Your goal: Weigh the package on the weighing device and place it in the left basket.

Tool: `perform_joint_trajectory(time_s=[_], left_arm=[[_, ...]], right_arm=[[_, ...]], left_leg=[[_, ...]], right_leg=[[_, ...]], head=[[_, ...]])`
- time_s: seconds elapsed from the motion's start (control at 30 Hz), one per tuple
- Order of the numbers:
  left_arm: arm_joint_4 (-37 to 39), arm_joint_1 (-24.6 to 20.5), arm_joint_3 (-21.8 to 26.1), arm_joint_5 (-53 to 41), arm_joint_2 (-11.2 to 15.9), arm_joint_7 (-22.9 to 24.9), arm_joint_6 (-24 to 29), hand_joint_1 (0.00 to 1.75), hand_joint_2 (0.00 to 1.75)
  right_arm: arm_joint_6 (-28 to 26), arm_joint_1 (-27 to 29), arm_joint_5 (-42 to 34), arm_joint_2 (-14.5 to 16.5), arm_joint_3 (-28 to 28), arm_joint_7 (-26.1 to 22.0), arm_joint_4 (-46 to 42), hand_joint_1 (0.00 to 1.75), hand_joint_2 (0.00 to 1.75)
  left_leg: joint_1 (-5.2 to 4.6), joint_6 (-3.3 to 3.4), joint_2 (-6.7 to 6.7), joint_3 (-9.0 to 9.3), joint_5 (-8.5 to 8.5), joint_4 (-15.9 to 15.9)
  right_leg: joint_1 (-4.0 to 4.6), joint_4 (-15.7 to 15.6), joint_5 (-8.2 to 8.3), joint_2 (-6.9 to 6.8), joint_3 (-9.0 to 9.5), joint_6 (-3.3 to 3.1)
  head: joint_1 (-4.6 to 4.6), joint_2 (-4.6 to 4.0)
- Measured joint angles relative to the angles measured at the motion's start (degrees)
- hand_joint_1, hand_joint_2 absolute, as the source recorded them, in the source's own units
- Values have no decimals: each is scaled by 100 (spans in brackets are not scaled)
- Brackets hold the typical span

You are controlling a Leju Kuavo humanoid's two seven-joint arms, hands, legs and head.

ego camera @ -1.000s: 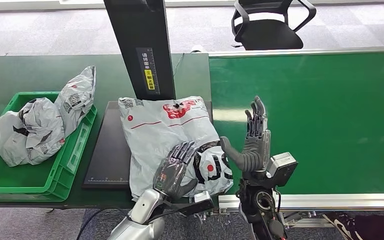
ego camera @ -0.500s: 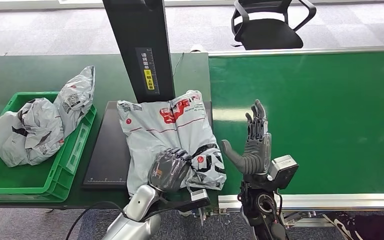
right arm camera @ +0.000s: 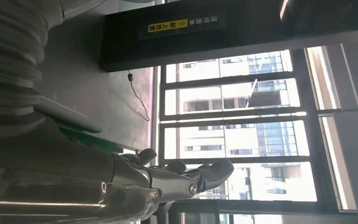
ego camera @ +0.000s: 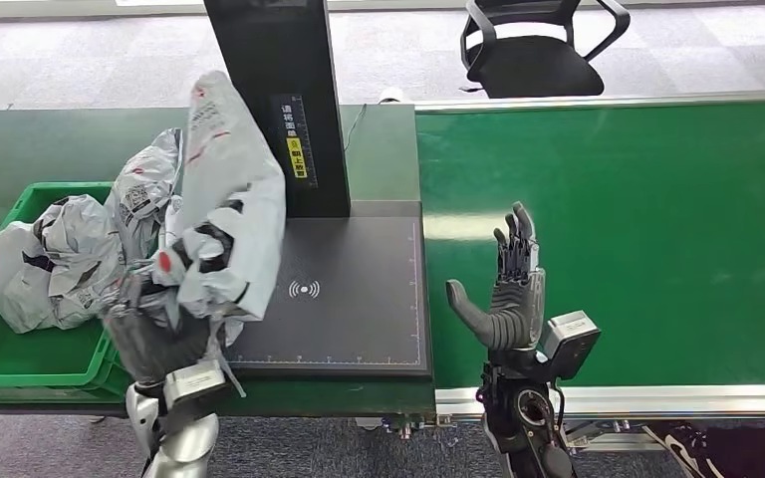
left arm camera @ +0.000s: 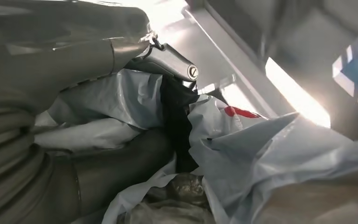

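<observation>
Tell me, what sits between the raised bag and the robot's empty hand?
In the head view, the flat black weighing plate lies bare between the bag held up by the left hand and the open right hand.

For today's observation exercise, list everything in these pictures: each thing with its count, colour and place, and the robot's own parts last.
Held package: one, grey with red and black print, lifted between basket and scale.
Basket: one, green, table's left end.
Packages in basket: at least two, grey.
Weighing device: one, black, table centre, bare.
Scanner column: one, black, behind the scale.
Conveyor belt: one, green, right side.
Office chair: one, black, beyond the belt.
Left hand: dark, gripping the package.
Right hand: dark grey, raised, fingers apart.
</observation>
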Motion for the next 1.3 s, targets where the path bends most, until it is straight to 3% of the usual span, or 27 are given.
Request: perform_joint_trajectory(time_s=[0.33, 0.47, 0.63, 0.77, 1.0, 1.13, 1.3], left_arm=[[-2877, 672, -61, 1715, 25, -1, -7, 137, 175], [-3561, 802, 248, 2697, 65, -1, -11, 138, 175], [-3922, 989, 812, 3590, 167, -1, -198, 113, 175], [-3507, 930, 1482, 3661, 215, -1, -775, 101, 175], [-2244, 548, 2024, 3408, 439, -1, -771, 97, 175], [-1741, 388, 2087, 3197, 558, -1, -530, 134, 175], [-108, -422, 2076, 2779, 944, -1, -275, 138, 175]], right_arm=[[35, -20, -8, -12, -58, 0, 7, 0, 175], [72, -30, -10, -13, -94, 0, 7, 0, 175], [120, -26, -13, -14, -133, 0, 7, 0, 175], [179, -26, -5, -10, -146, 0, 7, 0, 175], [186, -24, -13, 4, -150, 0, 7, 0, 175], [186, -25, -8, 11, -150, 0, 7, 0, 175], [187, -35, -6, 23, -131, 0, 7, 0, 175]], left_leg=[[1, 0, -4, -1, 0, -1], [1, 0, -4, 1, 0, -1], [1, 0, -4, 1, 0, -1], [1, 0, -4, 6, 0, -1], [1, -1, -1, 12, 2, -1], [0, -1, -5, 10, 2, -1], [3, -4, -24, 9, 12, -1]], right_leg=[[1, 0, 0, -3, 1, 0], [1, 0, 0, -3, 3, 0], [1, 0, -1, -3, 2, -1], [1, -1, -1, -3, 1, -1], [1, 1, 0, -2, 9, -1], [0, 0, 0, -4, 5, -1], [3, 1, 2, -26, 11, -4]], head=[[0, 0], [1, 0], [0, 0], [1, 0], [1, 0], [1, 0], [1, 0]])
